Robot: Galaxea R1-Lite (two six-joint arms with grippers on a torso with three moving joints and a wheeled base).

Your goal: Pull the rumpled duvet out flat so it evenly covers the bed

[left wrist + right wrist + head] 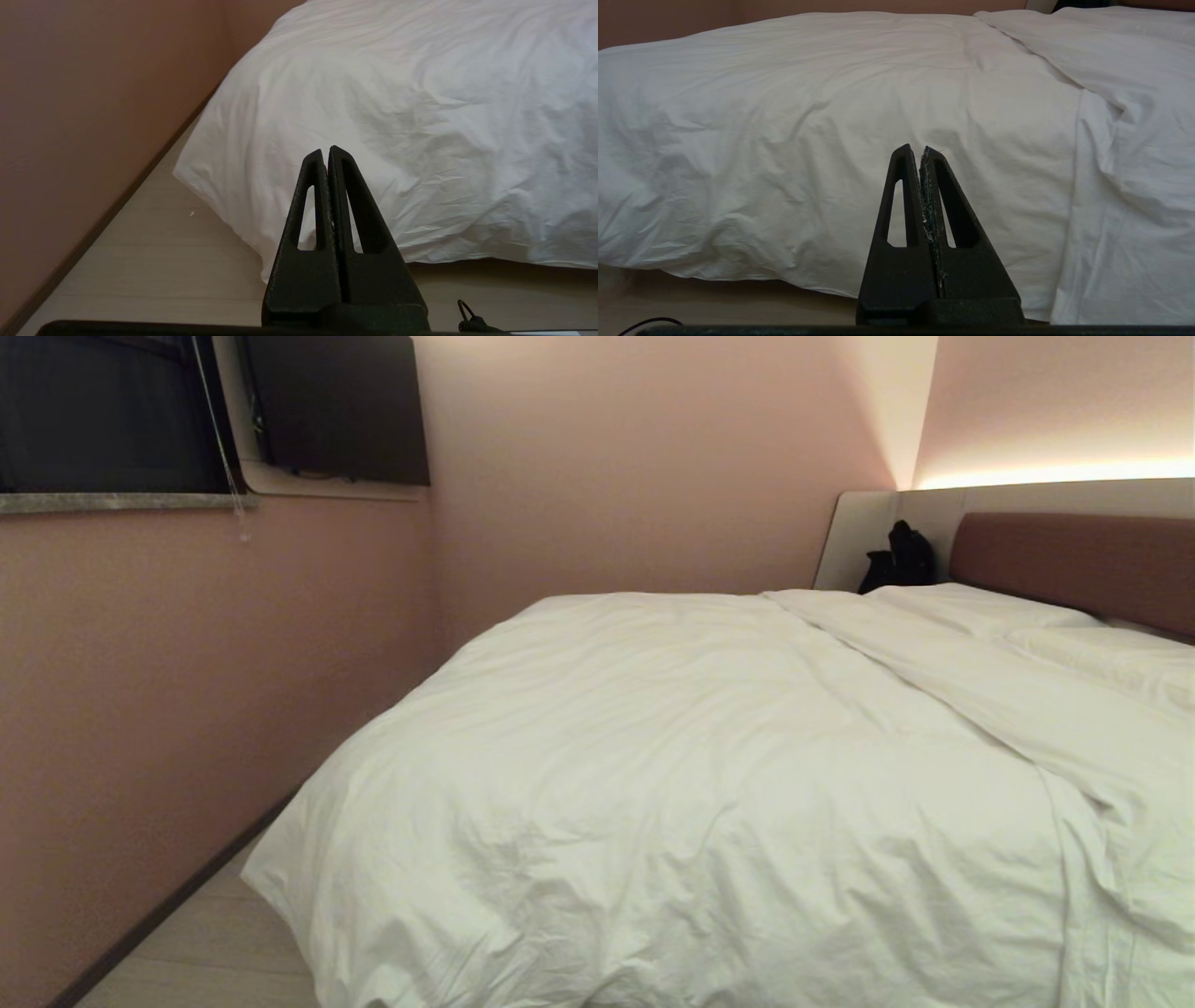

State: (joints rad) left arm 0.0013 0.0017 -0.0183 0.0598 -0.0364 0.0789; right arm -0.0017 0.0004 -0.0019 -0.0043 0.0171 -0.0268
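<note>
Head view: duvet (672, 775) is lying over the bed (1074, 560), bunched toward the foot and 9 o'clock side, its corner drooping toward the floor (215, 943); a long fold is running diagonally toward 5 o'clock, so cover is judged uneven. Pillows (990, 607) are sitting at 2 o'clock by the headboard. Left gripper (325, 151) and right gripper (915, 150) are hanging clear of the cloth, jaws pressed together, empty, each facing the hanging edge. Narrow floor strip beside the wall (187, 663) is limiting room at 9 o'clock
</note>
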